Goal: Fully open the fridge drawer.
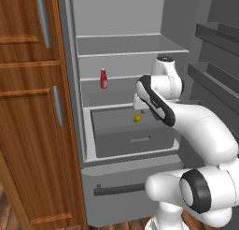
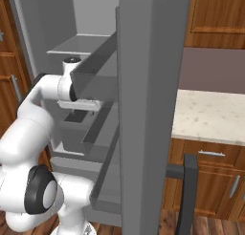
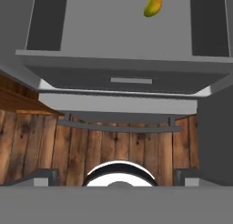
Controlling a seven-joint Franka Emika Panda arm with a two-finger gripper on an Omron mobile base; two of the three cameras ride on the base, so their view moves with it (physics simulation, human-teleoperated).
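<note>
So on the far left there's the tall wooden cabinet (image 1: 32,107) with its grey handles, right next to the open fridge (image 1: 77,107). Inside, a small red bottle (image 1: 103,78) stands upright on a middle shelf (image 1: 116,79), with another flat shelf (image 1: 126,44) above it. Below that sits the fridge drawer (image 1: 128,140), the wide dark-grey bin at the bottom of the fridge compartment, with its little lighter slot handle (image 1: 140,140) at the centre of the front. It's pulled out a bit, top open, and a yellow-green fruit (image 1: 137,118) lies inside toward the back. Under the drawer is the lower grey front panel (image 1: 130,189) with the long dark bar handle (image 1: 119,189). The white arm (image 1: 186,126) reaches in over the drawer from the right. In the hand view the claw (image 3: 118,173) looks down on the drawer front (image 3: 127,77) from above, fingertips (image 3: 45,175) spread wide and holding nothing, well apart from the slot handle, wooden floor (image 3: 118,145) below. Further right, the open fridge door (image 2: 148,110) with its door bins, then a pale speckled worktop (image 2: 210,117) over wooden cabinets.
</note>
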